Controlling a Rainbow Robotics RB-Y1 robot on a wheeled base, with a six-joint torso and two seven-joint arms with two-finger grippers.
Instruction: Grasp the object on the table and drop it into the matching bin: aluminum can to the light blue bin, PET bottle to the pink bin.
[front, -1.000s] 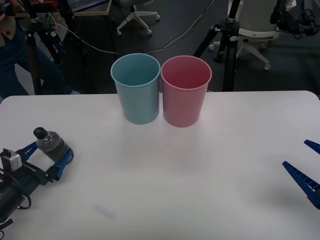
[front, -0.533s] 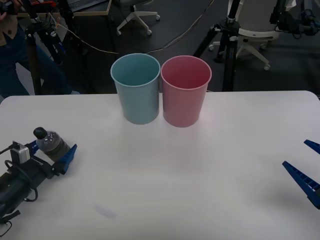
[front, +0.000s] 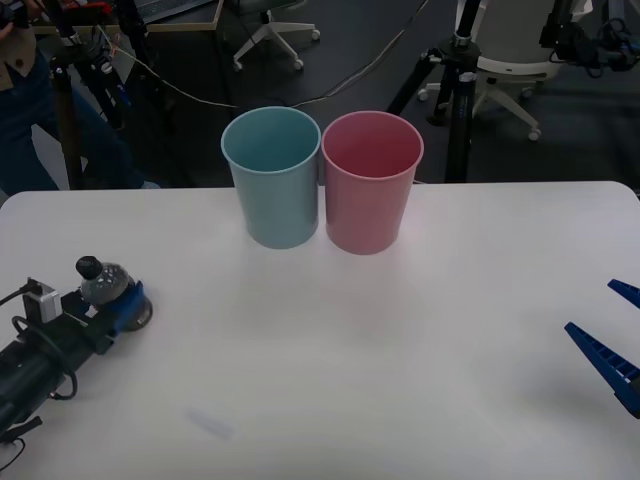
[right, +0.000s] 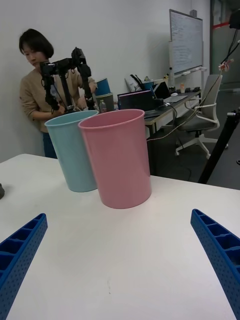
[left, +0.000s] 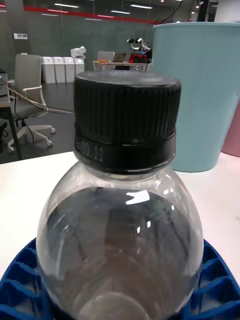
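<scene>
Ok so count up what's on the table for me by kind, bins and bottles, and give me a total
Bins: 2, the light blue bin and the pink bin, standing side by side at the far edge of the table.
Bottles: 1, the PET bottle with a black cap, held in the left tool near the table's left side.
Total: 3

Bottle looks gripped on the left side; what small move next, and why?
Probably lift straight up a little. The left hand has its blue fingers closed around the PET bottle, which stands upright at table level. It needs height to get over the pink bin rim. The right hand is open, idle.
</scene>
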